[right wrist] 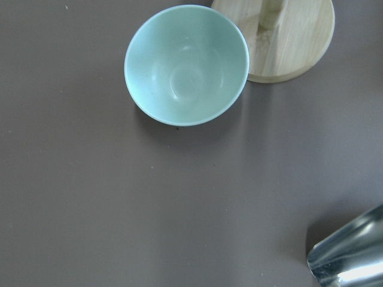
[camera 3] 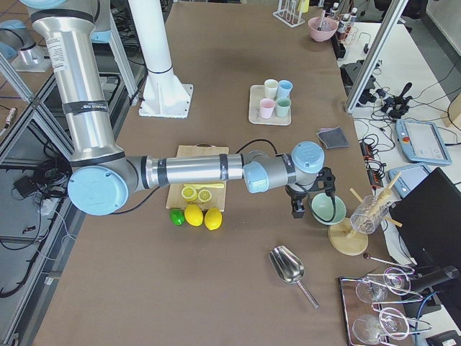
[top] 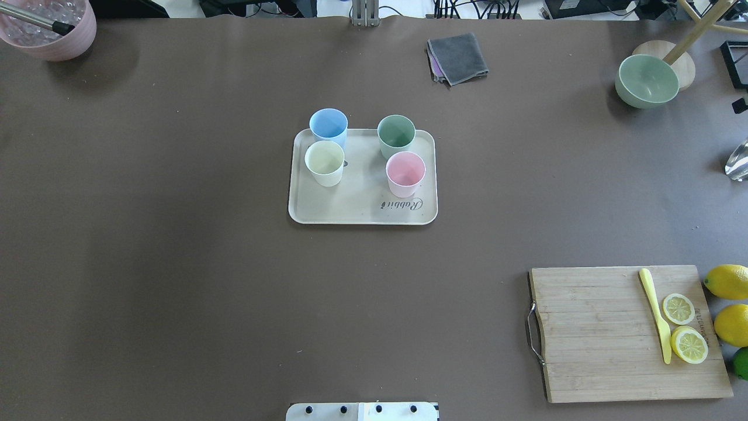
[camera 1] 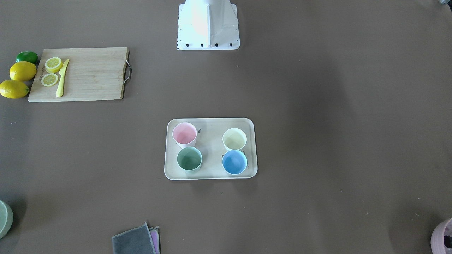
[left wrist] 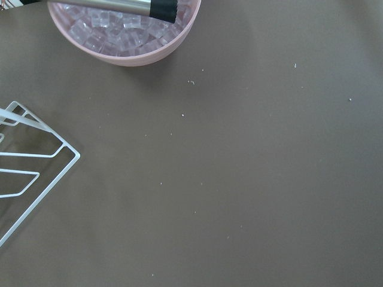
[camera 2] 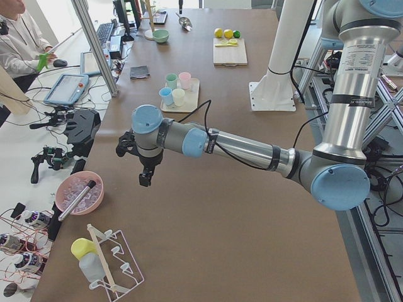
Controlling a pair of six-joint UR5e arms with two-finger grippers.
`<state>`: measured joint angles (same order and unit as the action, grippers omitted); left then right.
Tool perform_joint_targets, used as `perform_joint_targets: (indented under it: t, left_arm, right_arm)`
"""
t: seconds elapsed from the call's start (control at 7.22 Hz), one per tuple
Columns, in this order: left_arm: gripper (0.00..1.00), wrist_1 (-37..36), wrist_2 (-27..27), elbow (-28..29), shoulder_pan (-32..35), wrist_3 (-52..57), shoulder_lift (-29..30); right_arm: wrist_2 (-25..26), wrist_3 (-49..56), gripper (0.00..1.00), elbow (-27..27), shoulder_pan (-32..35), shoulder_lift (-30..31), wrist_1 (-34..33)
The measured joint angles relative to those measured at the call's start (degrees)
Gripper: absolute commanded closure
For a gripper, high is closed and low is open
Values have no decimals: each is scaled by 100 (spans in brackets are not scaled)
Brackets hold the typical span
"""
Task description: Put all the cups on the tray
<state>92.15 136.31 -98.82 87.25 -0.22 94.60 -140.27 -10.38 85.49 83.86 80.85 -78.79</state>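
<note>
4 cups (top: 405, 173), tray (top: 362, 207): matt, smooth; cutting board (top: 596, 333): wood; scoop (camera 3: 287, 265): glossy metal; table (top: 175, 263): matt.

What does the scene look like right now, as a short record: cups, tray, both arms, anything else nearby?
cups on tray: four of four, all upright
robot's left side: blue cup far, cream cup near
robot's right side: green cup far, pink cup near
tray: mid-table, lettered near end bare
left gripper: away from the tray, near the pink ice bowl; fingers open
right gripper: away from the tray, by the green bowl; fingers open
other: cutting board, no cup on it
</note>
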Motion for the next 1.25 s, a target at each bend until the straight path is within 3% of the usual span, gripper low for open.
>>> perform_joint_targets:
  t: [0.42, 1.25]
  left_arm:
    - [3, 18, 47, -52, -15, -42, -274]
    - [3, 48, 48, -14, -50, 0, -388]
  right_arm:
    - [0, 168, 0, 264, 146, 298, -6]
    - [57, 587, 0, 260, 495, 587, -25]
